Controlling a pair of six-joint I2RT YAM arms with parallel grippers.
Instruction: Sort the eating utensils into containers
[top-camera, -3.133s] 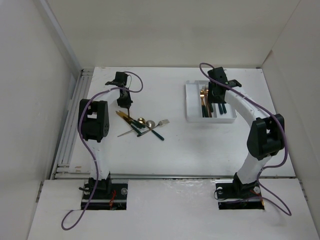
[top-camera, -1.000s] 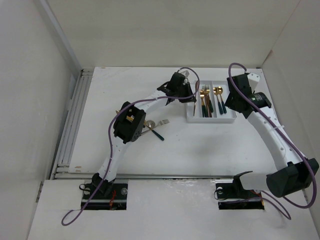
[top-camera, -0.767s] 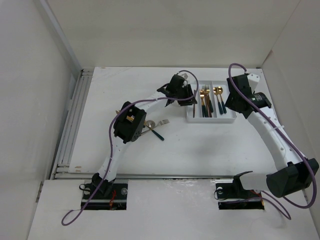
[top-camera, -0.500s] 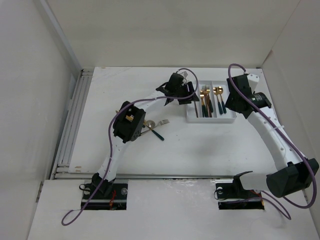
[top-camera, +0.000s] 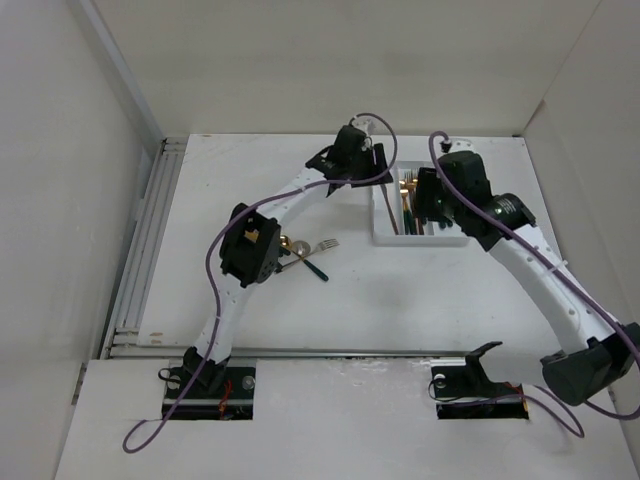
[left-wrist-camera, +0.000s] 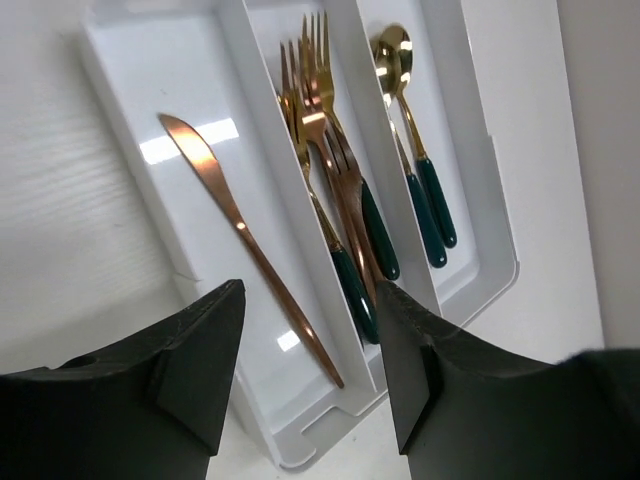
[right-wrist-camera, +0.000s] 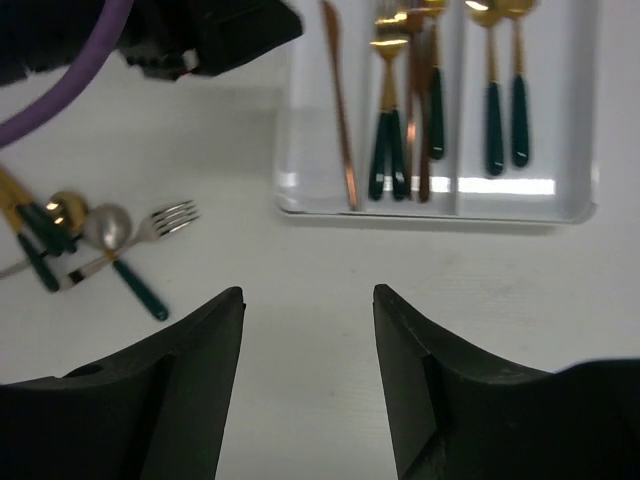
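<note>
The white three-compartment tray (top-camera: 400, 240) lies at the back right. In the left wrist view the tray (left-wrist-camera: 300, 452) holds a copper knife (left-wrist-camera: 250, 250) in its left compartment, several forks (left-wrist-camera: 335, 200) in the middle and two gold spoons (left-wrist-camera: 410, 160) on the right. My left gripper (top-camera: 372, 170) is open and empty above the tray's left end (left-wrist-camera: 310, 295). My right gripper (top-camera: 428, 200) is open and empty over the table just in front of the tray (right-wrist-camera: 307, 295). Loose utensils (top-camera: 298, 255) lie in a pile left of centre, also in the right wrist view (right-wrist-camera: 90, 235).
An all-silver fork (right-wrist-camera: 165, 218) lies at the pile's right side. The left arm's elbow (top-camera: 250, 245) hangs over the pile's left part. White walls close in the table on the left, back and right.
The right gripper has swung left from beside the tray to in front of it. The left gripper has drawn back a little from the tray's left compartment, where the copper knife lies.
</note>
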